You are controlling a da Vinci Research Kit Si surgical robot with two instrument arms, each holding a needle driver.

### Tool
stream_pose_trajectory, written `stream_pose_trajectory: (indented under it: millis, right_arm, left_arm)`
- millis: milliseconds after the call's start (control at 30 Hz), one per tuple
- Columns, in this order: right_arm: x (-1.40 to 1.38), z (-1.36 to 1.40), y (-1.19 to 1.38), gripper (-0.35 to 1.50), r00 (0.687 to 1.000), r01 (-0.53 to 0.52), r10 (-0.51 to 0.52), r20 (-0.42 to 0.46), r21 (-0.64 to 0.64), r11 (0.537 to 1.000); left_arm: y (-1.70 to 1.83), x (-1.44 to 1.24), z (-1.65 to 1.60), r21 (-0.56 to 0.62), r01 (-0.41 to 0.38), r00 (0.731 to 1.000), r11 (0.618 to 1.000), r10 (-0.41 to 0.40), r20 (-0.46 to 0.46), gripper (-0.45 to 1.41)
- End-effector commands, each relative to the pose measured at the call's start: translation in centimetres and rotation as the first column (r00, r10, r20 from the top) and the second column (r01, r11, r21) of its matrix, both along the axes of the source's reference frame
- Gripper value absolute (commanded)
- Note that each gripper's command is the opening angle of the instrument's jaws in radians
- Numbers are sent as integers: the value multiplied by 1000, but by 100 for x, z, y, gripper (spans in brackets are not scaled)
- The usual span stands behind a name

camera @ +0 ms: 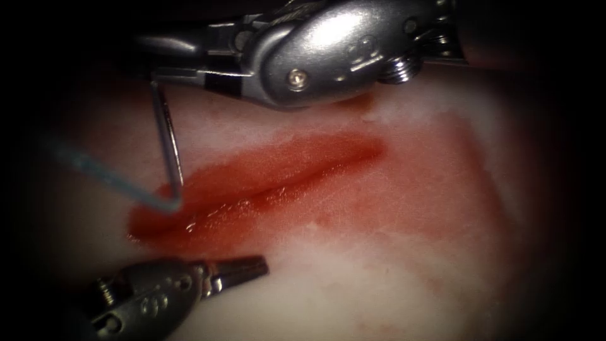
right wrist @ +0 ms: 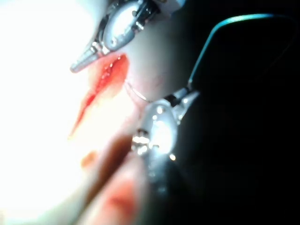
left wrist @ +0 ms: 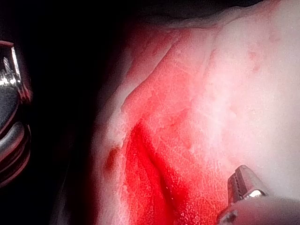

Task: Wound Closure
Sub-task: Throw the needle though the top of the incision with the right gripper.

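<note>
Step, as a guess: needle placement at the left end of the cut (camera: 278, 183), first bite not clearly begun. The right tool (camera: 165, 60) is clamped on the needle (camera: 167, 136) close to one end of its curve, jaws closed tight with no gap visible. The needle hangs straight down from those jaws, and its far end sits at the left end of the cut, touching the red fluid (camera: 315, 155) there. Can't tell whether that end is in the tissue (camera: 404, 271) or just resting on it. The thread (camera: 95, 172) runs off from the needle's held end, away from the right tool and out to the left of the cut. The left tool (camera: 243, 270) is below the cut, on the side opposite the right tool. Its jaws are closed, grasp nothing and point along the tissue surface, with the needle's lower end up and behind its tips, near but apart. Can't tell if the left tips touch the tissue. Next move, as a judgement: it calls for a firm, non-slipping hold on the needle, with its curve turned to follow the bite across the cut. The thread must stay slack and clear of both tools, and the left tool is free to open and take the needle or steady the edge.
</note>
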State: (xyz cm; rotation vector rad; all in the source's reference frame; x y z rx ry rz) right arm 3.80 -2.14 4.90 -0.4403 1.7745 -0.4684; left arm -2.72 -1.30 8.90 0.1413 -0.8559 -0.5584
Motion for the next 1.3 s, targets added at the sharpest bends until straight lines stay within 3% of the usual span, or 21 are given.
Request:
stream_pose_trajectory:
  millis: [33, 767, 933, 1300]
  right_arm:
    - [15, -5, 9, -35, 1000, -4, 4, 0, -6, 1000]
    - [15, 5, 1, -35, 996, 59, -56, 69, -34, 998]
    - [15, 11, 1, -35, 988, 98, -92, 120, -49, 994]
    - [24, 3, 8, -35, 985, 135, -121, 120, -115, 984]
  left_arm:
    - [9, -4, 1, -3, -5, 1000, 1000, 5, -1, -45]
    - [3, -12, 0, 76, -20, 999, 997, 22, -24, -45]
    - [3, -13, 0, 78, -23, 999, 997, 25, -23, -45]
    - [3, -14, 0, 80, -26, 999, 996, 28, -22, -45]
